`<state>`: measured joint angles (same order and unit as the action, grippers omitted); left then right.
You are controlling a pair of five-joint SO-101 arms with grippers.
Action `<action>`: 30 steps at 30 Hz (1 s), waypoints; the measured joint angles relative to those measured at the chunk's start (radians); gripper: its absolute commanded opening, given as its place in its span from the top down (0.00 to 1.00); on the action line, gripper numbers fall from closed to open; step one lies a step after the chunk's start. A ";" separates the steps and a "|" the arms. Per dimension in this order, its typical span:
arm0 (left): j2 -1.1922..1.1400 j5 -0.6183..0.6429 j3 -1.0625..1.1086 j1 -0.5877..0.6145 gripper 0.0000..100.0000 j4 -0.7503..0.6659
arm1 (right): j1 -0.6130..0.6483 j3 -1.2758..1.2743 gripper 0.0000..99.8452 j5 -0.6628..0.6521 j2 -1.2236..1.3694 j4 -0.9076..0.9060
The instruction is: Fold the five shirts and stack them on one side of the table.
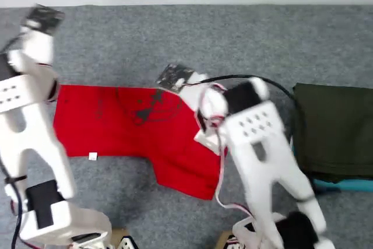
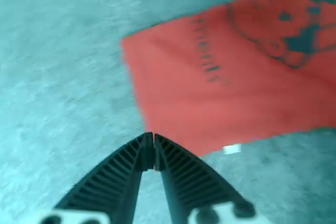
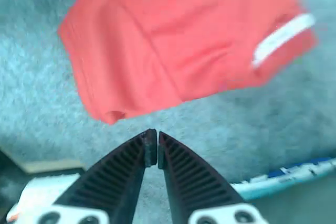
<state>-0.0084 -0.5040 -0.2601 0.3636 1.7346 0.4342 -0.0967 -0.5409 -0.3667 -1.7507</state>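
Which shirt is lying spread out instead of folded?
The red shirt mid-table, flat with a sleeve sticking out; the dark green shirt off to the side is folded.

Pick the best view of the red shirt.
High view: the red shirt lies spread across the table, nearly all visible, an arm covering one edge. Left wrist view shows one printed end; right wrist view, another part with a white strip.

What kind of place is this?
Probably a robot practice table: a left arm and right arm stand at a grey carpet-like tabletop, with a red shirt lying flat and a folded dark green pile to one side.
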 measured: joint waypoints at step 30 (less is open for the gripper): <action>-0.307 0.158 0.364 -1.111 0.84 -0.157 | -0.832 0.000 0.99 0.064 -0.339 -0.005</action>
<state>-0.3153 -0.3460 0.1036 -0.7472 1.5781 -0.3974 -0.0967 -0.4764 -0.7058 -1.7553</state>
